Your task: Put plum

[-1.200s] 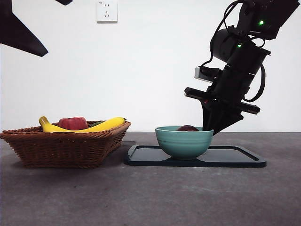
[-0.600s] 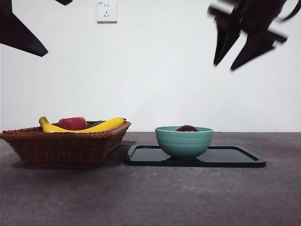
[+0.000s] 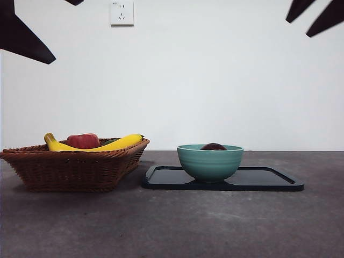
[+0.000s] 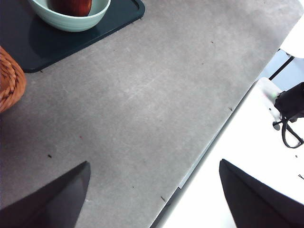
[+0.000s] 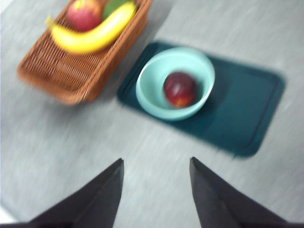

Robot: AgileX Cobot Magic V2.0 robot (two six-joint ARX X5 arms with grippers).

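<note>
Located the plum (image 5: 180, 89) at the bottom of the teal bowl (image 5: 175, 84), resting free and ungripped; in the front view only its dark crown (image 3: 214, 146) showed above the bowl rim (image 3: 210, 161). Found the bowl seated on the dark tray (image 3: 269, 180), toward the tray's 9 o'clock end. Noted the wicker basket (image 3: 75, 164) just beside the tray at 9 o'clock of the bowl, carrying a banana (image 3: 97, 144) and a red apple-like fruit (image 3: 83, 140).

Observed the right gripper (image 5: 154, 190) high above the table (image 3: 172, 226), fingers spread and empty, the bowl at its 12 o'clock in the wrist view. Observed the left gripper (image 4: 154, 190) parked over bare table, fingers spread wide, holding nothing.

Judged placement complete; remaining step judged a clean retreat. Recommended practice: lifted vertically before any sideways travel, kept the fingers spread so nothing snagged the rim, avoided crossing over the basket, confirmed bowl square on tray and fruit settled.
</note>
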